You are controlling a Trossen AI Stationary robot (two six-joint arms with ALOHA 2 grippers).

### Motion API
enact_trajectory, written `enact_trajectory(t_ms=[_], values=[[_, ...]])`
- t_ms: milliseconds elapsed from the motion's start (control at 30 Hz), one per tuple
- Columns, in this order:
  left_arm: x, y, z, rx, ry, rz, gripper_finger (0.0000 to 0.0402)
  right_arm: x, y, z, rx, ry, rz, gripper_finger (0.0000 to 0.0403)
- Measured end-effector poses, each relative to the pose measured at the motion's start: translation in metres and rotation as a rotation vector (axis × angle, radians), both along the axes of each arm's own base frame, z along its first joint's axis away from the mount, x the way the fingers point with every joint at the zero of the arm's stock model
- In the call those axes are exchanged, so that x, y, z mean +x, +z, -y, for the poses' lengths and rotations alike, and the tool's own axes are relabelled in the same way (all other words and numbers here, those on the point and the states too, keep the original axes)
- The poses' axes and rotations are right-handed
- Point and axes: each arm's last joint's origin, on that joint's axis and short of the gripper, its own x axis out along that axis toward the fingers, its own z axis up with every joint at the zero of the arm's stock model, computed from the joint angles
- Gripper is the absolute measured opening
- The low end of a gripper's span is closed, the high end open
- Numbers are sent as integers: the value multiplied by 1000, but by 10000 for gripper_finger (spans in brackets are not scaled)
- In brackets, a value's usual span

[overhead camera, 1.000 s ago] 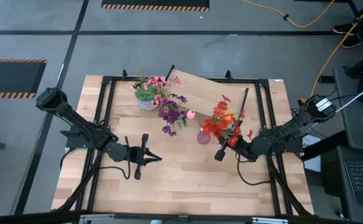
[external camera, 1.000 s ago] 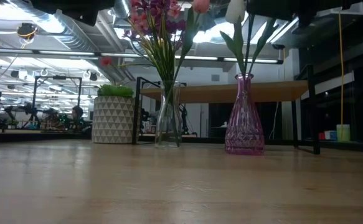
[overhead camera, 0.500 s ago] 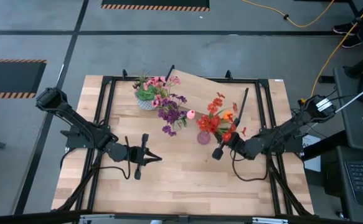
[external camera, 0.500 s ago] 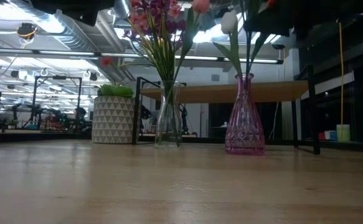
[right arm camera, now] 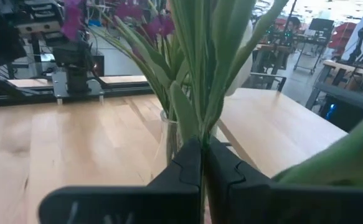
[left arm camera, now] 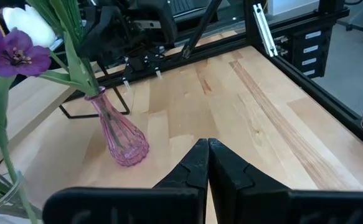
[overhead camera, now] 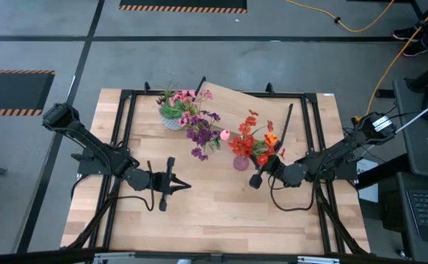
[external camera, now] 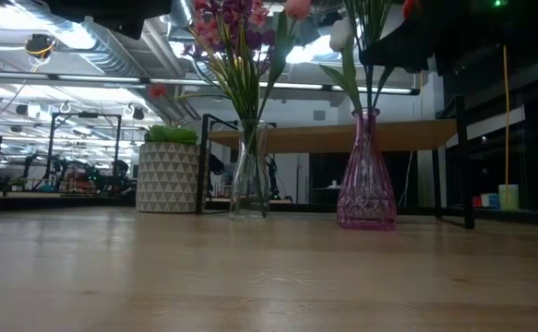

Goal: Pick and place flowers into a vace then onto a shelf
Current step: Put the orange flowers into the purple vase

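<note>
The right pincer (overhead camera: 255, 178) sits just right of the pink vase (overhead camera: 241, 162) in the middle of the surface (overhead camera: 221, 213), its fingers pressed together on the green stems of the red-orange bunch (overhead camera: 252, 141). The wrist view shows those stems (right arm camera: 200, 68) rising straight from between the dark fingers (right arm camera: 187, 165). The bunch's blooms spread above the pink vase's mouth; whether these stems sit inside the neck cannot be told. From table height the pink vase (external camera: 366, 171) stands upright with green stems and a white bloom (external camera: 342, 34) above it.

Left of it, a clear glass vase (external camera: 249, 171) holds the purple sprays (overhead camera: 203, 128) and pink flowers (overhead camera: 186, 97), with a single pink bloom (overhead camera: 225, 135) between the two vases. A white patterned pot (external camera: 168, 175) with a green plant stands at the far left. The shelf (overhead camera: 247, 106) lies across the far side, behind the vases.

The left pincer (overhead camera: 186, 185) rests over the near left of the surface, fingers pressed together, holding nothing, well apart from the vases.
</note>
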Motion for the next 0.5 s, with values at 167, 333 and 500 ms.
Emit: enact_trajectory(t_ms=[167,333,500], values=[[0,0,0,3,8,0,5,1,0,2,-4,-7,-6,20],[0,0,0,4,7,-1,5,0,-2,2,-8,-7,-17,51],[0,-1,0,7,7,-8,6,0,-2,2,-9,-7,-21,76]])
